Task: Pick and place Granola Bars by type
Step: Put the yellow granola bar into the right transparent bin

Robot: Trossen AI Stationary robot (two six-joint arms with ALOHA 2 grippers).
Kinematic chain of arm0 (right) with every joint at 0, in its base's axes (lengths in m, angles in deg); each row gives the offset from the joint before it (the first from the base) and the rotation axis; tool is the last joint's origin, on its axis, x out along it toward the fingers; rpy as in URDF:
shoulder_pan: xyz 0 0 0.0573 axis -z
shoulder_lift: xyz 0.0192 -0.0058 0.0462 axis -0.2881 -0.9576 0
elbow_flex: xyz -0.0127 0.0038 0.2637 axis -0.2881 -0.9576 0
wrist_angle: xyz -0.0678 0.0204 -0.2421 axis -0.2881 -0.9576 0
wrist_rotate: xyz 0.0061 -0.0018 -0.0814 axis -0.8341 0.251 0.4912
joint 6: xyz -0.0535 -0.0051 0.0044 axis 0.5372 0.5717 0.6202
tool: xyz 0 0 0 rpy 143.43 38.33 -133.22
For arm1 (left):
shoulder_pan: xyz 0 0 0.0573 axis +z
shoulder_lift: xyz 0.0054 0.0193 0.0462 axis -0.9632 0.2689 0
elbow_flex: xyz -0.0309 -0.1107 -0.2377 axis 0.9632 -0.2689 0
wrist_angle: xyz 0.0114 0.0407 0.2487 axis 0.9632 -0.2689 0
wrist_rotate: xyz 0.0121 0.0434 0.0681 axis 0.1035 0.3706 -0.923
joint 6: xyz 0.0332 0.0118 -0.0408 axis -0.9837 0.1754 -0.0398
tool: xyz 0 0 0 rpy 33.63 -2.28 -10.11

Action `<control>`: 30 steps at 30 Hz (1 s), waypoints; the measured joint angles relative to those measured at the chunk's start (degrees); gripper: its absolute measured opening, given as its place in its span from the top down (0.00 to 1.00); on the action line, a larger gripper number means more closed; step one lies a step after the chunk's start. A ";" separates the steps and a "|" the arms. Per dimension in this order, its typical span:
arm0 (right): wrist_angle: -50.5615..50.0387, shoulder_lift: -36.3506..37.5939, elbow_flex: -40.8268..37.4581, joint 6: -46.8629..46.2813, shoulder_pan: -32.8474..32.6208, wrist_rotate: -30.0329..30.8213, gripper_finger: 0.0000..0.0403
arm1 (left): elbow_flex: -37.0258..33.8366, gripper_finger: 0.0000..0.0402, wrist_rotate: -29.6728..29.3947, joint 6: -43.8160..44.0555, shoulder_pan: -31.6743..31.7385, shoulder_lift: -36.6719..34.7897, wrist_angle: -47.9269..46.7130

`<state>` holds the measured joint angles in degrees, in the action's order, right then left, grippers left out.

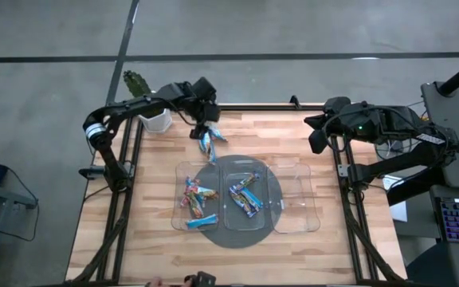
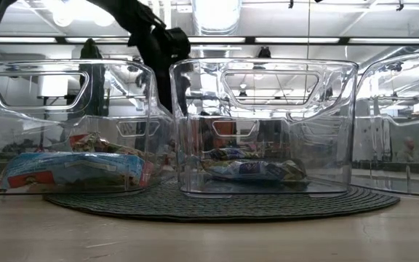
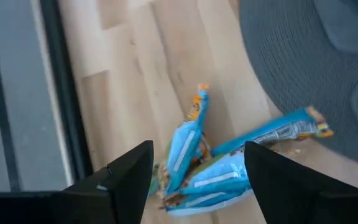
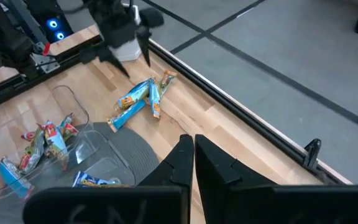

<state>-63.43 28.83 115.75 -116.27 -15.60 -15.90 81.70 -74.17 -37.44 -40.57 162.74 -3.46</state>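
Note:
Several light-blue Granola Bars (image 1: 207, 142) lie in a loose pile on the wood near the table's far edge, also seen in the left wrist view (image 3: 194, 155) and the right wrist view (image 4: 137, 99). My left gripper (image 1: 201, 123) (image 3: 197, 180) is open well above the pile, a finger on either side of it, touching none. More bars lie in the left clear tray (image 1: 183, 214), red-pink ones and a blue one (image 2: 71, 169), and in the middle tray (image 1: 231, 215). My right gripper (image 1: 317, 134) (image 4: 189, 155) is shut and waits off the table's far right corner.
Three clear trays stand in a row; the right tray (image 1: 297, 199) holds nothing. The left and middle trays sit on a round dark mat (image 1: 237, 235). A white pot with a green plant (image 1: 156, 119) stands at the far left corner, close to my left arm. Black frame rails edge the table.

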 joint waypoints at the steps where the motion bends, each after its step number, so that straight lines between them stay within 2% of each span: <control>1: 0.04 0.00 -0.08 -0.05 0.00 0.00 0.98 | -1.46 0.42 0.02 -1.25 -0.15 0.00 1.43; 4: 0.06 0.00 -0.36 -0.07 0.00 -0.02 0.98 | -6.09 0.42 -0.98 -3.94 -0.68 0.02 5.87; 9: 0.02 0.00 -1.30 -1.47 0.00 -0.07 0.98 | -10.41 0.42 -6.85 -4.36 -1.80 0.02 13.56; 14: 0.02 0.00 -2.69 -2.40 0.00 -0.22 0.98 | -12.99 0.42 -7.26 -4.33 -1.81 0.10 17.11; 23: 0.05 0.00 -3.72 -3.27 0.00 -0.24 0.98 | -14.17 0.42 -8.51 -3.74 -1.80 1.35 20.62; 30: 0.04 0.00 -3.72 -4.59 0.00 -0.38 0.98 | -13.74 0.42 -10.38 -3.39 -1.80 6.05 20.70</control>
<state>-63.39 28.83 112.04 -120.87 -15.60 -16.28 67.96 -84.55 -40.83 -42.37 168.80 17.24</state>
